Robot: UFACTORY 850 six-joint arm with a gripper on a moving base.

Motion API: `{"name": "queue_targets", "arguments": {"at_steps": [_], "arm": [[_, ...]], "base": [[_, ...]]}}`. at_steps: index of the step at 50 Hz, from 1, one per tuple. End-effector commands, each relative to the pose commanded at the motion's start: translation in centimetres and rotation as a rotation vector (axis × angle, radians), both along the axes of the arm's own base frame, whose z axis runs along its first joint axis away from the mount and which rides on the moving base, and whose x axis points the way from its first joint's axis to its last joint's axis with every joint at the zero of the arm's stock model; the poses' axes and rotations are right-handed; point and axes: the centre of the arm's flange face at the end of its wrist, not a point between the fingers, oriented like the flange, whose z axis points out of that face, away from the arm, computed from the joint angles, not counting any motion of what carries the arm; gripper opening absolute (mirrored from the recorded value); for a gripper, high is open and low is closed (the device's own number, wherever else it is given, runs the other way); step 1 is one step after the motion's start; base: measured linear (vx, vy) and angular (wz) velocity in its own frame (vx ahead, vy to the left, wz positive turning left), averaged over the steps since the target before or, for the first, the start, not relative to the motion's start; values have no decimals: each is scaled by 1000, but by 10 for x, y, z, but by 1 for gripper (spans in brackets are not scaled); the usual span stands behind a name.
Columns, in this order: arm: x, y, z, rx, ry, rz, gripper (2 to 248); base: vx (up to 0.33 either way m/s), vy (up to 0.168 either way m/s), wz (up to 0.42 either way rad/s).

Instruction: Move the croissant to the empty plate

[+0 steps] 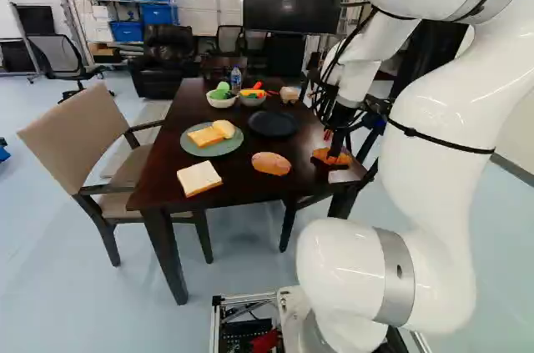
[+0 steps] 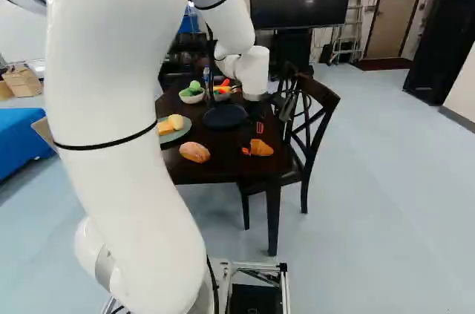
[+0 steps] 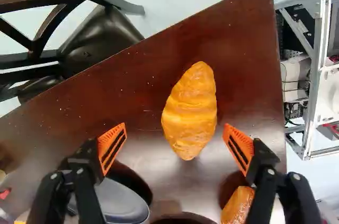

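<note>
Tool (image 2: 252,139) spread, croissant (image 3: 189,112) nr, on tbl (image 3: 241,49)

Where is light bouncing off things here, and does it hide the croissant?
Wrist view: a pale sheen crosses the glossy table between the open tool's fingers, yet the croissant's ridges show clearly. Left base view: glare near the table's corner beside the croissant, highlights on the white arm. Right base view: a faint streak near the big screen's top.
</note>
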Motion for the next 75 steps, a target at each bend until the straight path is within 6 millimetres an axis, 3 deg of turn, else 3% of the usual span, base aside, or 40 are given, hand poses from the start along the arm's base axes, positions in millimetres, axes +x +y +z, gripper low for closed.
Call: {"name": "queue_targets", "arguments": {"at_steps": [8,9,13,14,18,19,29,30,34,35,61,75], "arm": [[0,0,0,0,0,0,230],[0,0,0,0,0,0,218],[0,0,0,0,-1,0,218],[0,0,0,-1,-1,0,206],[0,0,0,-3,-5,-1,206],[1,0,0,-3,-6,-1,194],[2,-1,0,-13,-25,-3,182],[2,-1,0,-14,-28,-3,170],[3,-2,0,-20,-39,-4,170],[4,-2,0,-21,-41,-4,159],[5,-2,1,-27,-53,-6,148],[5,-2,1,-27,-53,-6,124]], "base": [[0,0,0],[0,0,0],[0,0,0],[0,0,0],[0,0,0],[0,0,0],[0,0,0],[0,0,0],[0,0,0],[0,0,0],[0,0,0],[0,0,0]]}}
